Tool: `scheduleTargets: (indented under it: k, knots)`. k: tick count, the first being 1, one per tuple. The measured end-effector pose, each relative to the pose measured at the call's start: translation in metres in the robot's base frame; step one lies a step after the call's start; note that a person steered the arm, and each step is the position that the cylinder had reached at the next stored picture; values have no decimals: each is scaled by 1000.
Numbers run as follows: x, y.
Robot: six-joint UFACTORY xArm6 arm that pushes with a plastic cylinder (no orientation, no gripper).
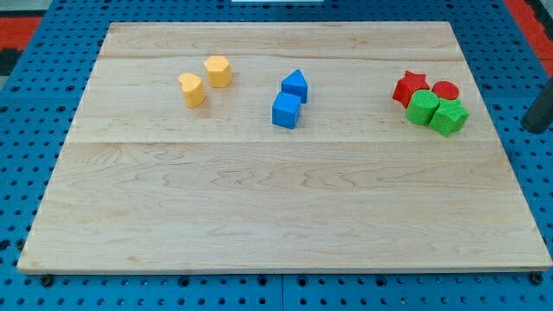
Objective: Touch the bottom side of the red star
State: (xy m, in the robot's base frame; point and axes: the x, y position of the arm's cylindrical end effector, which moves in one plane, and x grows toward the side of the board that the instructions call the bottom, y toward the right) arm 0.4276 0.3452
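Note:
The red star lies at the view's right on the wooden board. It touches a green block at its lower right, and a red cylinder sits just to its right. A second green block lies to the right of the first. My tip shows as a dark rod at the view's right edge, off the board. It is well to the right of the red and green cluster and touches no block.
A blue triangular block and a blue cube sit near the upper middle. Two yellow blocks lie at the upper left. A blue pegboard surrounds the board.

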Motion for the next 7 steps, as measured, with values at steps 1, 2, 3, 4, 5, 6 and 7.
scheduleTargets:
  k: [1,2,3,4,5,6,7]
  knots:
    - [0,0]
    - [0,-13]
    - [1,-35]
    - [-11,-68]
    - [-22,-66]
    - [-40,-66]
    - [-66,-89]
